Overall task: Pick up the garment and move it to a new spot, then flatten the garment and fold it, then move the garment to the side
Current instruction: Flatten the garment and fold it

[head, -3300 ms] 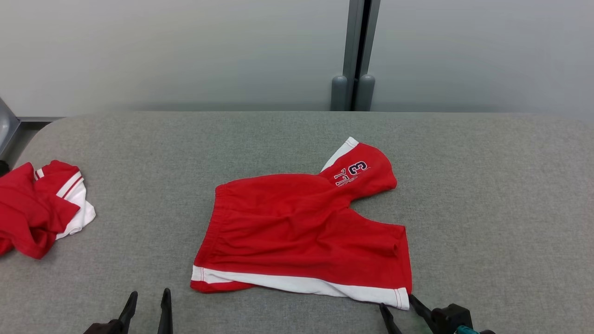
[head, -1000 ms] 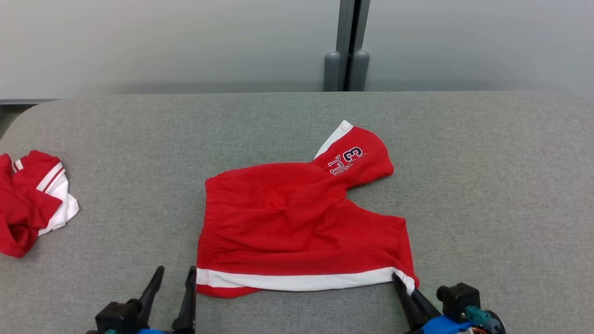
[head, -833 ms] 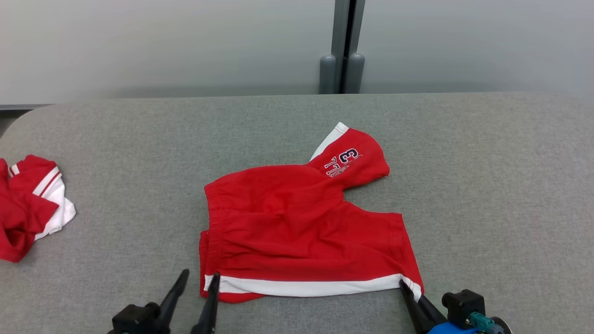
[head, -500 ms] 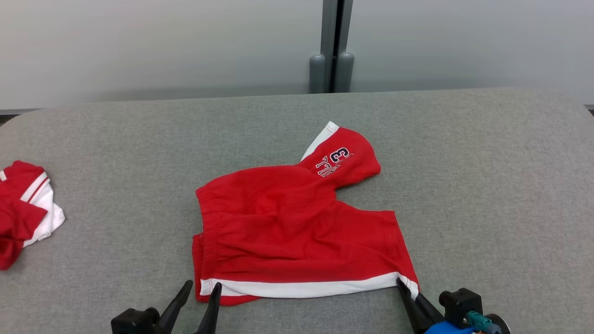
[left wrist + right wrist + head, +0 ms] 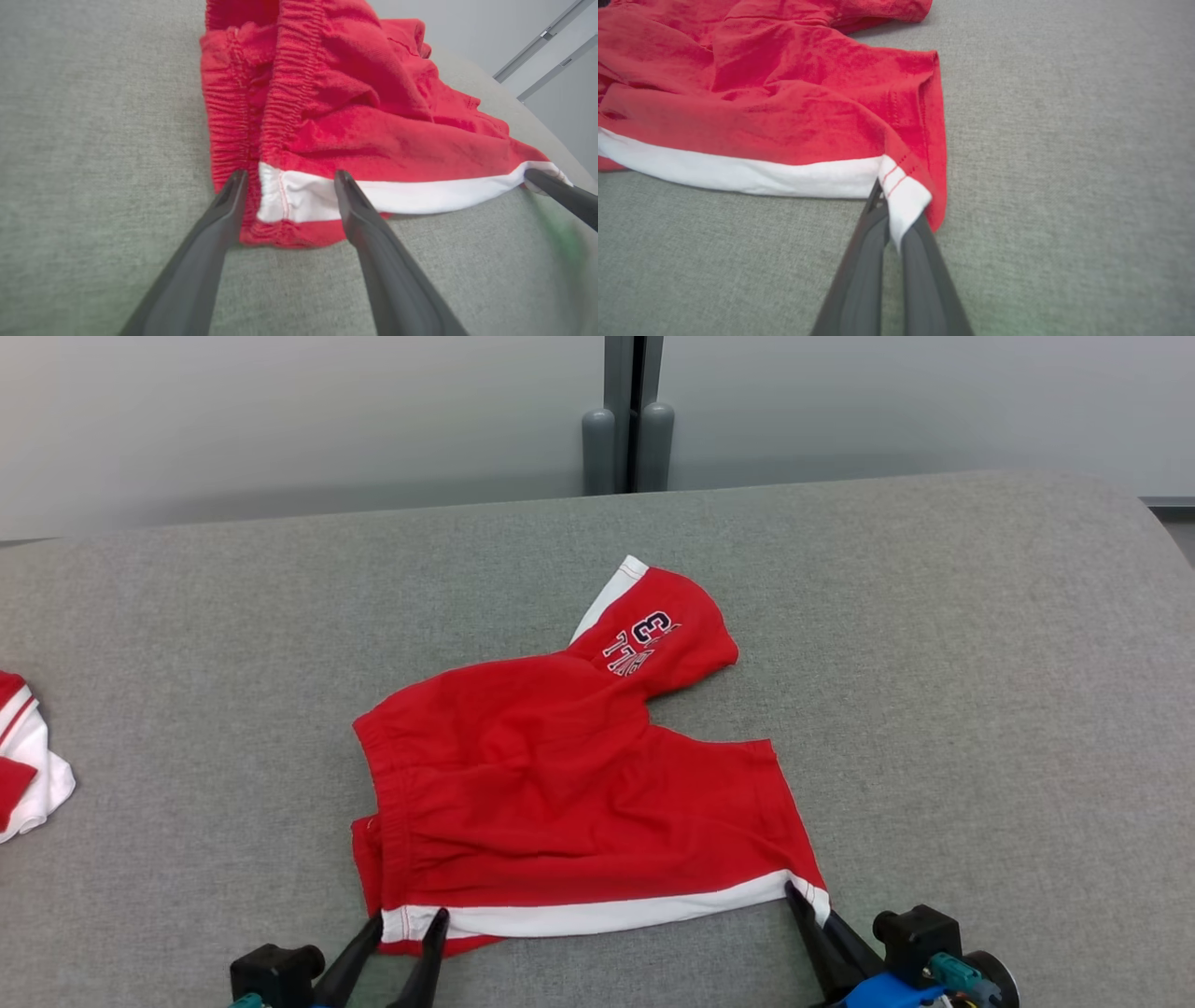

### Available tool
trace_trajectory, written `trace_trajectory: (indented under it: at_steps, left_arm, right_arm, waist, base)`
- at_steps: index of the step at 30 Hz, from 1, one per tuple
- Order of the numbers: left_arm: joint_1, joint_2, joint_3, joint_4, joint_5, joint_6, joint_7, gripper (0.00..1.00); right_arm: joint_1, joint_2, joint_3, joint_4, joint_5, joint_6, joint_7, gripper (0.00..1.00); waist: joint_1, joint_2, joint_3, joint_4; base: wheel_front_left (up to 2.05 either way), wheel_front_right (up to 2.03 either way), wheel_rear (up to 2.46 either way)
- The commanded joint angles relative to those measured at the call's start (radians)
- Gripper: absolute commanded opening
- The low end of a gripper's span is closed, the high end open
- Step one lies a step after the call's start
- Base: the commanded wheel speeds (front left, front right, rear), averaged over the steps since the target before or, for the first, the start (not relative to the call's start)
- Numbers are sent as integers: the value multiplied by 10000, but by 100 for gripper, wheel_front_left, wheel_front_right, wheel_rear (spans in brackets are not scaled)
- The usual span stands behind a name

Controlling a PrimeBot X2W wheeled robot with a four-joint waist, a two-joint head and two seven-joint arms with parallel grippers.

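Note:
Red shorts (image 5: 569, 784) with a white side stripe and navy lettering lie spread on the grey table (image 5: 980, 663). One leg points up toward the back. My right gripper (image 5: 805, 903) is shut on the white near-right hem corner (image 5: 903, 198). My left gripper (image 5: 406, 926) stands open at the near-left waistband corner, and its two fingers straddle the white stripe's end (image 5: 299, 193). The elastic waistband (image 5: 285, 93) bunches just beyond them. The right gripper's fingers (image 5: 560, 196) also show at the far right of the left wrist view.
A second red and white garment (image 5: 23, 775) lies crumpled at the table's left edge. A grey post (image 5: 627, 415) rises behind the table against a pale wall. Bare grey tabletop stretches to the right and behind the shorts.
The head camera has shifted, sliding the scene left. My left gripper has moved right and forward to the waistband corner. The right gripper has closed on the hem corner and holds it.

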Motion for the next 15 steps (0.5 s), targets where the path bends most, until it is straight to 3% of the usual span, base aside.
trace_trajectory:
  at_steps: [1, 13, 14, 15]
  left_arm:
    - [-193, 71, -180, 36, -132, -16, -27, 100]
    - [-536, 375, -974, -98, -668, -16, -27, 100]
    - [-617, 432, -1112, -141, -700, -16, -26, 97]
    - [-668, 484, -1236, -174, -752, -16, -26, 84]
  right_arm:
    - [-109, -46, 21, -56, 0, 1, -2, 0]
    - [-209, -44, 203, -176, 30, 1, -2, 0]
    - [-218, -44, 227, -193, 41, 1, -2, 0]
    - [-229, -44, 248, -208, 55, 1, -2, 0]
  waist:
    - [-1, -1, 33, -26]
    - [-1, -1, 270, -91]
    - [-1, -1, 302, -100]
    - [-1, -1, 323, -106]
  base:
    - [0, 0, 0]
    - [0, 0, 0]
    - [0, 0, 0]
    - [0, 0, 0]
